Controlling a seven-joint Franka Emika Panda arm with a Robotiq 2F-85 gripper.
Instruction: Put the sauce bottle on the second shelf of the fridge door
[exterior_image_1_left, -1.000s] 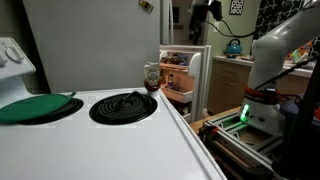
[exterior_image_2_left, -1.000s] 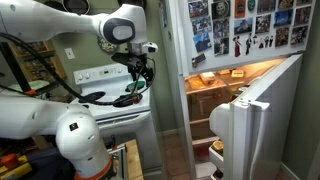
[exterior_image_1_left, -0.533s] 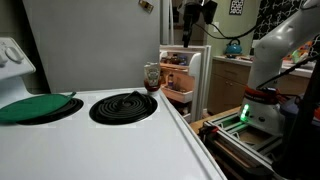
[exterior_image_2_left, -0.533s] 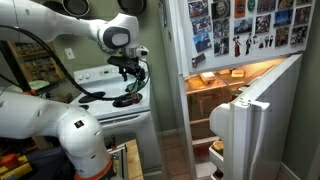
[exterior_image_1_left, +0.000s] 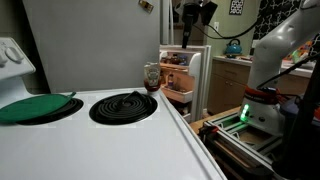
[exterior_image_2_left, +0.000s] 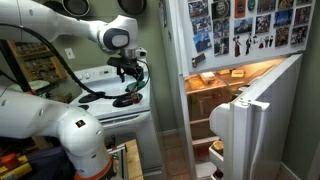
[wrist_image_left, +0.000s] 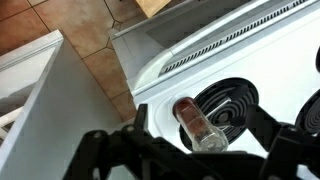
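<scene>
The sauce bottle (exterior_image_1_left: 152, 76), small and clear with dark red-brown contents, stands upright at the far corner of the white stove top. In the wrist view the bottle (wrist_image_left: 197, 124) shows from above, next to the coil burner. My gripper (wrist_image_left: 200, 150) is open and hangs well above the bottle, with one finger on each side of it in the picture and nothing held. The gripper shows in both exterior views (exterior_image_1_left: 192, 25) (exterior_image_2_left: 130, 76). The fridge door (exterior_image_1_left: 192, 78) stands open beyond the stove, its white rail shelves holding orange and brown items; it also shows in an exterior view (exterior_image_2_left: 245, 130).
A black coil burner (exterior_image_1_left: 124, 105) and a green lid (exterior_image_1_left: 35, 108) lie on the stove. The plain white fridge side panel (exterior_image_1_left: 90, 45) rises behind the stove. A teal kettle (exterior_image_1_left: 233, 46) sits on a far counter. The robot base (exterior_image_2_left: 75, 140) stands by the stove.
Over the last second the gripper has shifted sideways to a spot over the stove corner with the bottle. In the last half second it moved a little further.
</scene>
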